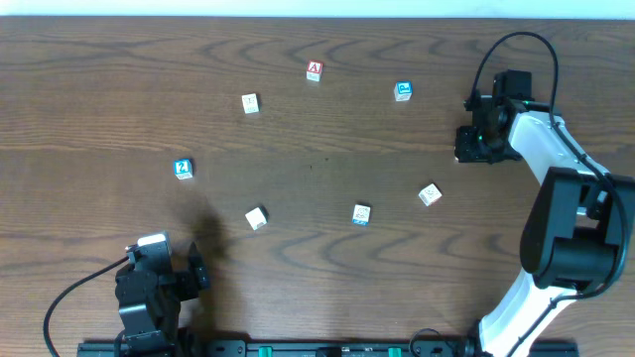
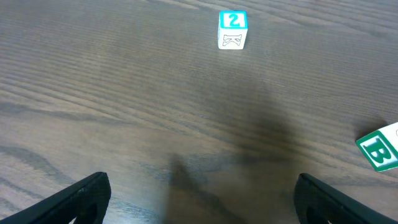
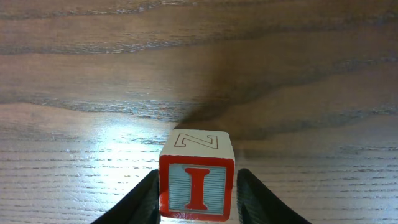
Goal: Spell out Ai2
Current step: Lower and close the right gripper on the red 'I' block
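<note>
My right gripper [image 3: 198,199] is closing on a red-framed block with a red letter I [image 3: 197,185], a Z on its top face, low over the table. In the overhead view this gripper [image 1: 474,145] is at the right and hides the block. A red A block [image 1: 315,70] lies at the far middle. A blue 2 block [image 1: 183,169] lies at the left and also shows in the left wrist view [image 2: 232,29]. My left gripper [image 2: 199,199] is open and empty near the front left [image 1: 196,270].
A blue block [image 1: 403,91] lies right of the A block, and a white block [image 1: 250,103] left of it. Three more blocks lie mid-table: one [image 1: 257,218], a green B [image 2: 379,148], one [image 1: 361,214] and one [image 1: 430,194].
</note>
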Tool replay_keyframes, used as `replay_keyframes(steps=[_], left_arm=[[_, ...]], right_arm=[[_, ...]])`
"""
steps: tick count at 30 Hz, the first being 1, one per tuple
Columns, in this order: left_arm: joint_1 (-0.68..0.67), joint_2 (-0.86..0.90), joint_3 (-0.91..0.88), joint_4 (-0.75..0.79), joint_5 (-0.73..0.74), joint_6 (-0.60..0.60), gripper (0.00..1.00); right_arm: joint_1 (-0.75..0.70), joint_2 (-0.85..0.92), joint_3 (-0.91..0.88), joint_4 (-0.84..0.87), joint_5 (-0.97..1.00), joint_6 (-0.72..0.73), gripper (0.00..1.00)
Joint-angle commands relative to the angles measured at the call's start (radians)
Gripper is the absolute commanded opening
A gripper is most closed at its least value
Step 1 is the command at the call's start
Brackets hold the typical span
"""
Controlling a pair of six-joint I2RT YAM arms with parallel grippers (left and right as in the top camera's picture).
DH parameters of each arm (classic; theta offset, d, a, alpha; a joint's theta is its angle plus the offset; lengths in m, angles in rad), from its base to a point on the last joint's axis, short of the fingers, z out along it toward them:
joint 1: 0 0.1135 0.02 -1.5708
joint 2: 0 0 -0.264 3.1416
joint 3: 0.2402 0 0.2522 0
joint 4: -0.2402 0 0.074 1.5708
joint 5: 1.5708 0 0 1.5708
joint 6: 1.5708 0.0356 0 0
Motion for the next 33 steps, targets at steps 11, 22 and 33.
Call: replay_keyframes(steps=[11,22,33], left_arm=[[0.003,-0.006,-0.013,-0.011,-0.008,0.014,0.95],[0.003,-0.006,-0.013,-0.011,-0.008,0.014,0.95],[0.003,-0.006,-0.013,-0.011,-0.008,0.014,0.95]], right_arm=[[0.012,0.01,0.018,0.0,-0.002,0.017,0.31],[0.183,0.01,0.159,-0.008,-0.001,0.097,0.11],[0.487,0.024,0.287,0.003,0.016,0.435,0.01]])
